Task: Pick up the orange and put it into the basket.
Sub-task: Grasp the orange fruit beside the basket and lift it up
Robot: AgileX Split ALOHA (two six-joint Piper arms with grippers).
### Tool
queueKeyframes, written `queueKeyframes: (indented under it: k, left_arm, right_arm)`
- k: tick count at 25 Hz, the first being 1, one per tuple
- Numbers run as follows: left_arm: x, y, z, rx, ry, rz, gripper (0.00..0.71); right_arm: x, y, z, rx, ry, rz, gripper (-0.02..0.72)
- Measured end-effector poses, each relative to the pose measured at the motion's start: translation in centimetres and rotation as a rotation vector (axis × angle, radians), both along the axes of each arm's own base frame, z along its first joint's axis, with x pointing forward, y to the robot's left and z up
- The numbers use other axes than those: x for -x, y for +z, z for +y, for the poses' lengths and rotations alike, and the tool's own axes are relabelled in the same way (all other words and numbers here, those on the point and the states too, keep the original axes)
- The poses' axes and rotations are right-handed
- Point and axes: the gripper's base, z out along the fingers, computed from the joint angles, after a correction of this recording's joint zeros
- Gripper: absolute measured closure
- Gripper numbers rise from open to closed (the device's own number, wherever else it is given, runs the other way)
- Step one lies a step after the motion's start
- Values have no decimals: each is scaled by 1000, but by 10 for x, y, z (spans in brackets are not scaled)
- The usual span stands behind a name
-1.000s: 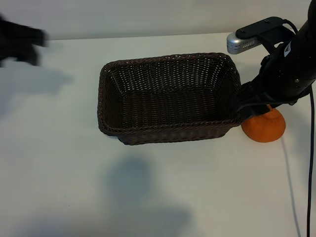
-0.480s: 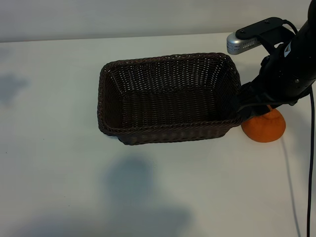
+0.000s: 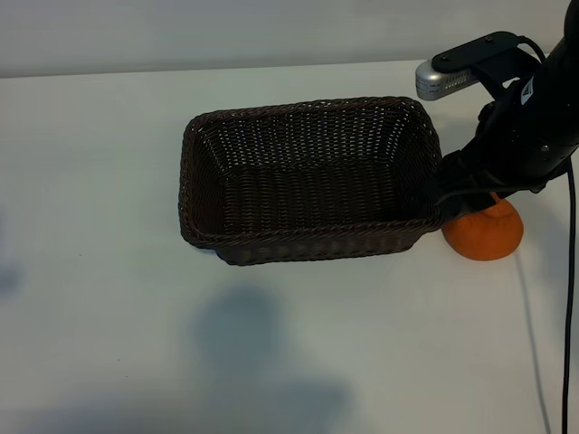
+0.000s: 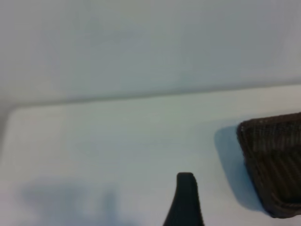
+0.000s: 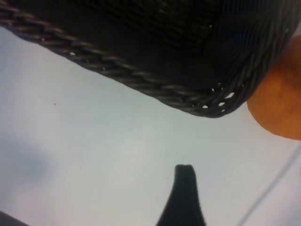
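Observation:
The dark-brown woven basket (image 3: pixel 308 237) stands in the middle of the white table, with nothing inside it. The orange (image 3: pixel 486 237) rests on the table just off the basket's right end, touching or nearly touching it. My right gripper (image 3: pixel 461 197) hangs over the gap between basket and orange, partly covering the fruit's top, and it is open. In the right wrist view one dark finger (image 5: pixel 184 190) shows above bare table, with the basket's corner (image 5: pixel 207 101) and the orange (image 5: pixel 280 106) beyond. The left wrist view shows one finger (image 4: pixel 186 200) and a basket corner (image 4: pixel 275 165) far off.
A thin cable (image 3: pixel 534 334) runs along the table at the right, past the orange. The right arm's silver camera housing (image 3: pixel 439 80) juts out above the basket's far right corner. White table (image 3: pixel 109 226) stretches to the left and front of the basket.
The left arm's dark shape at the far left of the exterior view has gone out of frame, and its shadow has slid off. The right arm, orange and basket have not moved.

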Motion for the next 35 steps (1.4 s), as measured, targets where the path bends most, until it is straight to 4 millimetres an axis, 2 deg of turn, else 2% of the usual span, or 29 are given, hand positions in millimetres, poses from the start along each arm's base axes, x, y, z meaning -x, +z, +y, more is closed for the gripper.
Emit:
queueKeyframes:
  k: [2,5,12,17,19,21,29,31,35]
  left_arm:
    - [17,-6,5,-9,70,-34,114]
    - [31,-23,6,33,119,-39,114]
    - [64,-75,-7,79,-51,-45,114]
    - [85,-116,0,41,-15,-87,114]
    - [82,-135,4,22,19,-58,114]
    - [69,-152,6,22,37,15,114]
    - [43,-197,2,83,4,199,114]
    - [40,-203,1,98,10,224,114]
    - [40,-203,1,105,10,226,114]
  right_arm:
    - [0,0,0,1,0,0,133]
    - [0,0,0,3,1,-1,133]
    - [-1,0,-1,10,3,-16,133]
    - [-2,0,-1,9,2,-21,133]
    - [-2,0,-1,9,2,-21,133]
    - [-2,0,-1,10,2,-22,133]
    - [-2,0,-1,8,-1,-21,133]
    - [-2,0,-1,9,-1,-21,133]
    - [-2,0,-1,14,1,-23,133]
